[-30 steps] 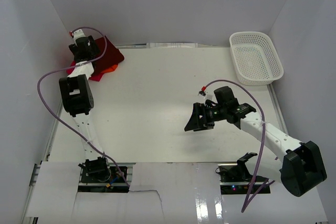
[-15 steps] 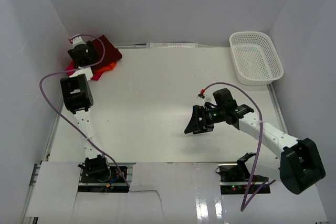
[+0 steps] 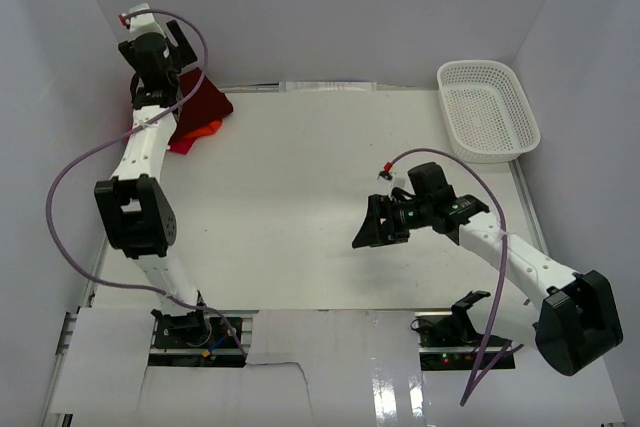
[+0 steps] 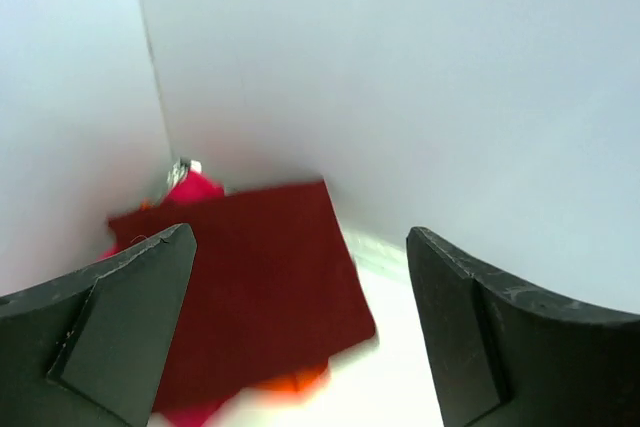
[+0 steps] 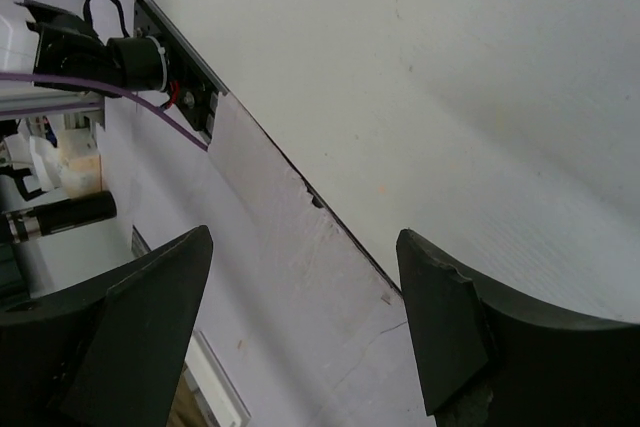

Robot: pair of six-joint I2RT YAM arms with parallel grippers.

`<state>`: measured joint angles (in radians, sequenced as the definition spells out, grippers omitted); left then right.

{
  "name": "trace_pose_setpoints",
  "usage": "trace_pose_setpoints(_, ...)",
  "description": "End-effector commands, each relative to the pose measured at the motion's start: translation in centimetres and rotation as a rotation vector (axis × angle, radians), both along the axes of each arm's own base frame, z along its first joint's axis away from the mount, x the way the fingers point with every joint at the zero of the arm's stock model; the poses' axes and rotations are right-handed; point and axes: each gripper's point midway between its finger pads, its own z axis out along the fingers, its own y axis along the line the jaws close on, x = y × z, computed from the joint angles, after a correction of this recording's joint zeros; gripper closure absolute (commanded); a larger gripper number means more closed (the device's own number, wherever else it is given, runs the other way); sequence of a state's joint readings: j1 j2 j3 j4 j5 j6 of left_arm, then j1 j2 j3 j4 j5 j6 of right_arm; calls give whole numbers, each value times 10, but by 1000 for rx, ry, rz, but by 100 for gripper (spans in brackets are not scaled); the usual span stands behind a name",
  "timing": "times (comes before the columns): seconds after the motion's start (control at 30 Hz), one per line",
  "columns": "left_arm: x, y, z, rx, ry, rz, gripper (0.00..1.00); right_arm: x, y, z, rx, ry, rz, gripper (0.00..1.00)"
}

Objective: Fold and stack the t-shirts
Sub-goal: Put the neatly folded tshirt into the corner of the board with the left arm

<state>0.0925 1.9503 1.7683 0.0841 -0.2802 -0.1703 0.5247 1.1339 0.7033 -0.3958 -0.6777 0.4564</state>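
Observation:
The three t-shirts lie folded in a stack in the back-left corner. The dark maroon shirt [image 3: 203,102] is on top, with the orange shirt's [image 3: 207,130] edge and the magenta-pink shirt's [image 3: 185,144] edge showing beneath it. In the left wrist view the maroon shirt [image 4: 250,287] lies flat below, with orange [image 4: 295,379] at its near edge and pink [image 4: 190,187] behind. My left gripper [image 3: 152,82] [image 4: 300,235] is open and empty, raised above the stack by the back wall. My right gripper [image 3: 375,229] [image 5: 305,237] is open and empty above the table's mid-right.
A white mesh basket [image 3: 487,112] stands at the back right corner. White walls close in the table on the left, back and right. The right wrist view looks toward the table's front edge [image 5: 330,217] and the arm bases.
My left arm has risen off the shirt stack and stretched up toward the back-left corner, leaving the maroon shirt on top. The right arm has barely moved.

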Motion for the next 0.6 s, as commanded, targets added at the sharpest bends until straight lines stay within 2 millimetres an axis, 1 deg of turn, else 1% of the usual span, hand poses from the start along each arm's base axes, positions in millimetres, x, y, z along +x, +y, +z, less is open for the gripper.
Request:
trace_pose_setpoints(0.0, -89, 2, 9, -80, 144, 102, 2, 26, 5, 42, 21, -183, -13, 19)
trace_pose_setpoints(0.03, -105, 2, 8, -78, 155, 107, 2, 32, 3, 48, 12, -221, -33, 19)
trace_pose_setpoints(0.07, -126, -1, -24, -73, 229, 110, 2, 37, 4, 59, 19, -266, -35, 18)
trace_pose_setpoints(0.1, -153, -3, -1, -75, 175, 109, 2, 42, 3, 64, 14, -294, -46, 18)
trace_pose_setpoints(0.17, -175, -19, -7, -74, 200, 22, 2, 45, 3, 75, 26, -341, -50, 18)
trace_pose_setpoints(0.2, -189, -27, -27, -89, 259, -13, 2, 48, 3, 81, 28, -367, -53, 18)
trace_pose_setpoints(0.23, -205, -35, -14, -95, 226, -48, 2, 48, 3, 87, 37, -388, -54, 18)
trace_pose_setpoints(0.27, -212, -47, -16, -106, 231, -108, 2, 49, 2, 90, 38, -397, -58, 17)
trace_pose_setpoints(0.3, -224, -51, -32, -115, 268, -123, 2, 51, 1, 94, 37, -418, -63, 17)
trace_pose_setpoints(0.33, -238, -54, -21, -114, 235, -135, 2, 52, 0, 98, 38, -434, -67, 17)
trace_pose_setpoints(0.37, -245, -56, -23, -108, 239, -143, 2, 53, -1, 101, 35, -448, -74, 17)
trace_pose_setpoints(0.4, -254, -56, -33, -106, 266, -141, 2, 55, -3, 103, 27, -468, -86, 17)
trace_pose_setpoints(0.43, -260, -55, -33, -100, 266, -136, 2, 55, -6, 108, 29, -492, -98, 17)
trace_pose_setpoints(0.47, -270, -55, -26, -90, 244, -134, 2, 55, -7, 110, 27, -505, -108, 17)
trace_pose_setpoints(0.53, -280, -54, -32, -80, 259, -128, 2, 55, -12, 116, 26, -541, -125, 16)
trace_pose_setpoints(0.57, -286, -53, -28, -75, 244, -126, 2, 55, -12, 117, 27, -549, -125, 16)
